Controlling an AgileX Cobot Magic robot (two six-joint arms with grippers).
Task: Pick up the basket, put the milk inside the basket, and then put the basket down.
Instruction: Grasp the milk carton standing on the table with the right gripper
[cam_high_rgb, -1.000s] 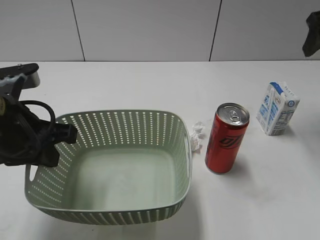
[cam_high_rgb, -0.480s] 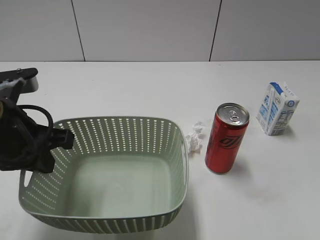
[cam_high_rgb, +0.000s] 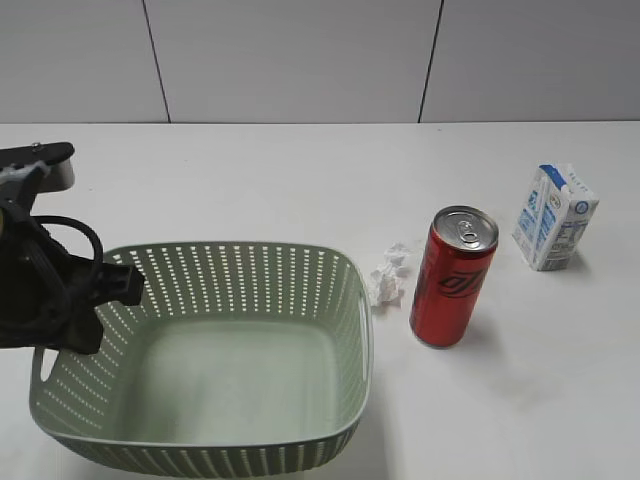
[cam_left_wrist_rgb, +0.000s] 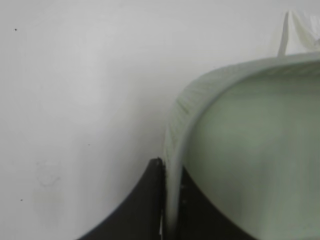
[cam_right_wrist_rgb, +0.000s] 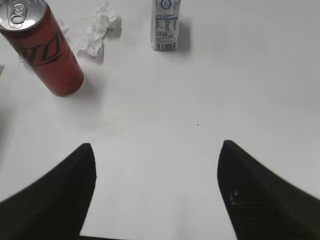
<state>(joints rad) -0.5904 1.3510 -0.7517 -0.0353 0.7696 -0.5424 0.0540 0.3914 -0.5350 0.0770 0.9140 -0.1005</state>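
Note:
The pale sage-green basket (cam_high_rgb: 240, 350) hangs at the lower left of the exterior view, held off the table. My left gripper (cam_high_rgb: 105, 295) is shut on its left wall; the left wrist view shows the black jaws (cam_left_wrist_rgb: 170, 170) pinching the basket's rim (cam_left_wrist_rgb: 200, 95). The white and blue milk carton (cam_high_rgb: 555, 216) stands upright at the far right; it also shows in the right wrist view (cam_right_wrist_rgb: 165, 24). My right gripper (cam_right_wrist_rgb: 156, 150) is open and empty over bare table, well short of the carton. It is outside the exterior view.
A tall red drink can (cam_high_rgb: 452, 277) stands between basket and milk, also in the right wrist view (cam_right_wrist_rgb: 44, 45). A crumpled white paper (cam_high_rgb: 388, 273) lies beside it, by the basket's right corner. A white wall runs behind the white table (cam_high_rgb: 300, 170).
The basket has moved toward the camera and left with my left gripper, looking larger and lower in the view. The dark right arm at the top right edge has left the exterior view.

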